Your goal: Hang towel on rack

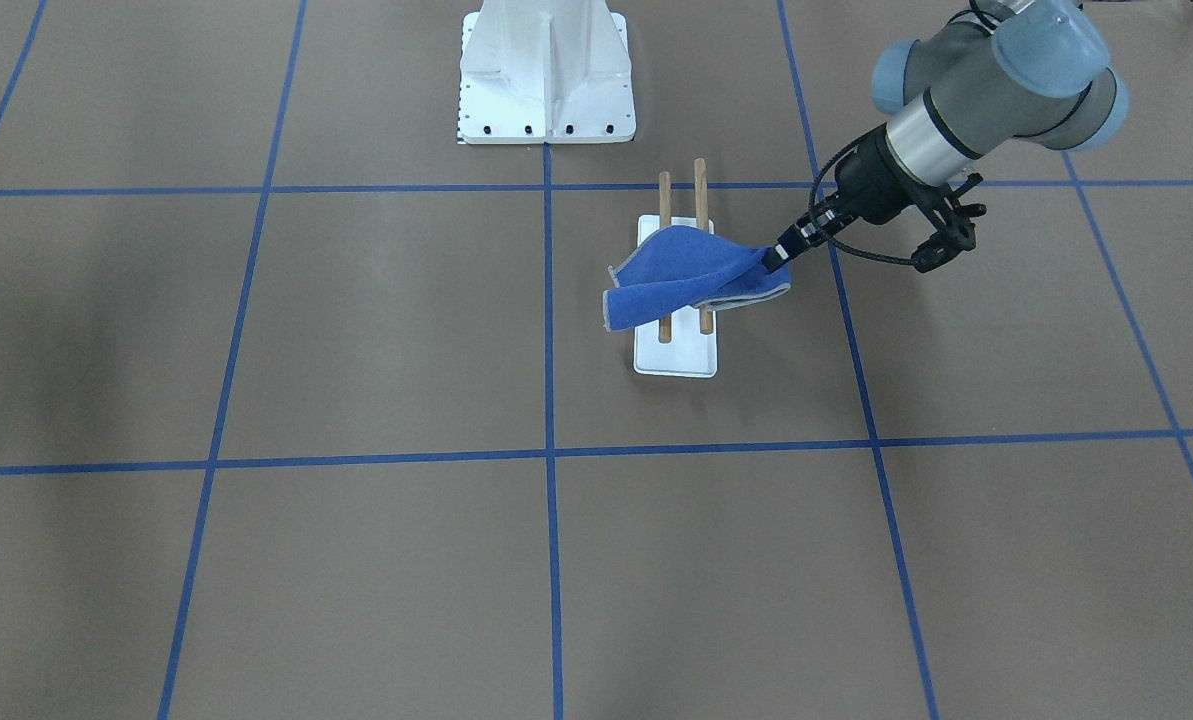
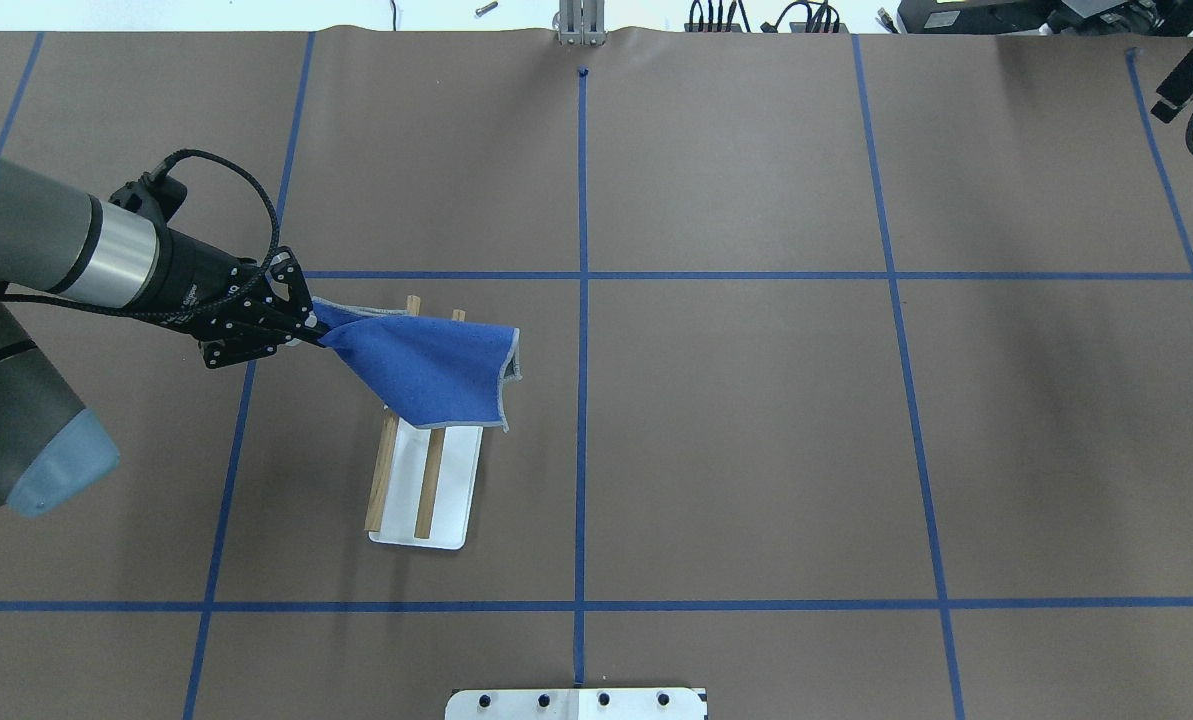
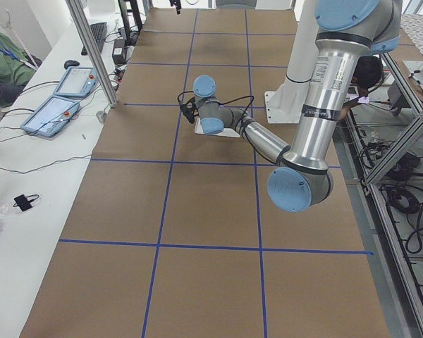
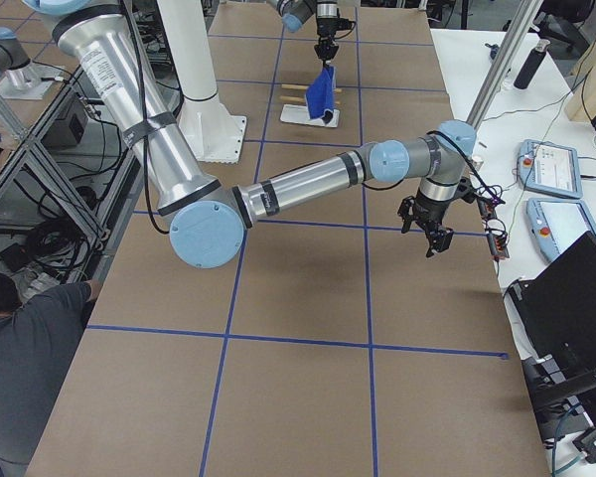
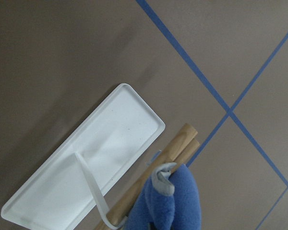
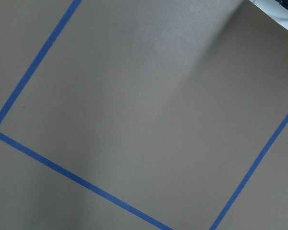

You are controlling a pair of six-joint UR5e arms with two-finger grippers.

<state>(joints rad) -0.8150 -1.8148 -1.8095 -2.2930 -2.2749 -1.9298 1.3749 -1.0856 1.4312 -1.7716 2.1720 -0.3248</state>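
Left gripper (image 2: pixel 313 327), jaws clamped on towel (image 2: pixel 426 370) corner. Towel extends from jaws across both rack (image 2: pixel 459 480) bars, crosswise to their long axis; contact unclear. Right gripper (image 4: pixel 427 231) well apart, jaws open.

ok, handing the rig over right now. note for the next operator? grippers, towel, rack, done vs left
Left gripper: shut on one corner of the towel, just off the side of the rack.
Right gripper: over the table, far from the rack, nothing seen in it; open.
Towel: spread across both wooden bars near the rack's end away from the robot, pulled up toward the pinched corner.
Done: towel brought over the bars.
Left: probably lower the corner, release, withdraw, then check that it hangs evenly.
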